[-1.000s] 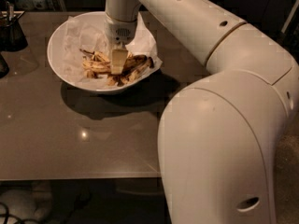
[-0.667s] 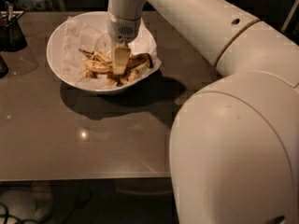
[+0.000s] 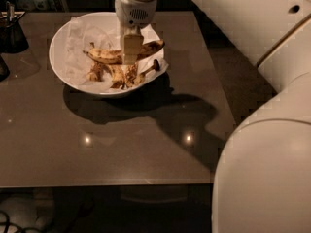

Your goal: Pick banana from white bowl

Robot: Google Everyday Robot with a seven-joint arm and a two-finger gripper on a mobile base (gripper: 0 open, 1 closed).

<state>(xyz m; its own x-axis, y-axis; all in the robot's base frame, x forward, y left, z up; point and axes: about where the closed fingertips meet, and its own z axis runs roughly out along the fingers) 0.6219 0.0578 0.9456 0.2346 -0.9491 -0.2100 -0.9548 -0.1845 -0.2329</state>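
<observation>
The white bowl [image 3: 56, 57], lined with crumpled white paper [image 3: 80, 38], stands at the back left of the dark table [image 3: 121, 144]. The banana [image 3: 104, 56], long, yellow and brown-spotted, is held crosswise over the bowl above some shorter shrivelled banana pieces [image 3: 119, 75]. My gripper [image 3: 129, 52] reaches down over the bowl from above. One pale finger [image 3: 129, 45] stands across the front of the banana's middle, and the other is hidden behind the banana. The gripper looks shut on the banana.
A small dark container [image 3: 12, 30] stands at the table's left edge, left of the bowl. My white arm and body [image 3: 272, 130] fill the right side of the view. The table's front edge runs along the bottom.
The gripper was low among the banana pieces. Now it sits a little higher, with the long banana held crosswise at its fingers. My arm's bulk has shifted to the right.
</observation>
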